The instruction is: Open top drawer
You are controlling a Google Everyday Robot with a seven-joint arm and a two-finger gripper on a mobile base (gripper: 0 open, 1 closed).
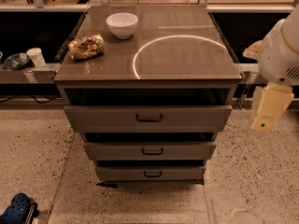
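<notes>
The top drawer (148, 118) is the widest of three grey-brown drawers in the cabinet at the centre of the camera view. Its flat front carries a small dark loop handle (149, 118). A dark gap shows between its front and the cabinet top. The middle drawer (150, 150) and bottom drawer (151, 173) sit below it, each narrower. My gripper (268, 110), cream-coloured on a white arm, hangs at the right edge of the view. It is level with the top drawer, to the right of the cabinet and apart from it, holding nothing.
On the cabinet top (187, 55) stand a white bowl (122, 24) and a crumpled snack bag (86, 46). A low shelf at the left holds a white cup (35, 57). A blue shoe (15, 208) lies on the speckled floor at the bottom left.
</notes>
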